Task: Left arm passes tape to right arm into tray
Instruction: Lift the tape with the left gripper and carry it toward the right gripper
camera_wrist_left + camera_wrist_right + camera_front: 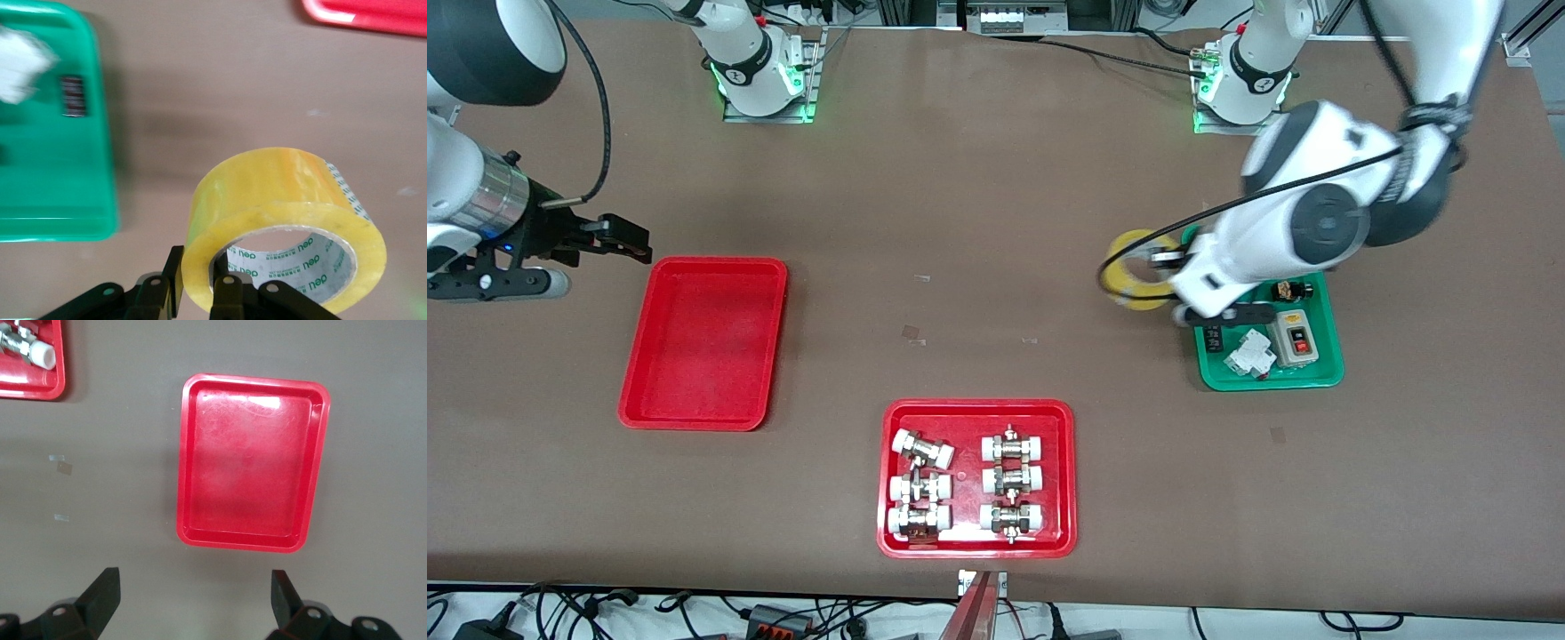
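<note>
You are at the carry step: your left gripper [200,293] pinches the wall of the translucent yellow packing tape roll [283,223], lifted just beside the green tray [1325,369]. Your right gripper [193,593] waits wide open near the plain red plastic tray [703,342]. Next comes the handover mid-table.

Robotics lab, two bench-mounted arms, brown table [978,222], cables, aluminium framing

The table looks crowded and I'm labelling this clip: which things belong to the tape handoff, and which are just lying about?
In use:
tape, clamped by left gripper
right gripper, fingers open, waiting
plain red tray

Lying about:
green tray of electrical parts
red tray of fittings
</note>
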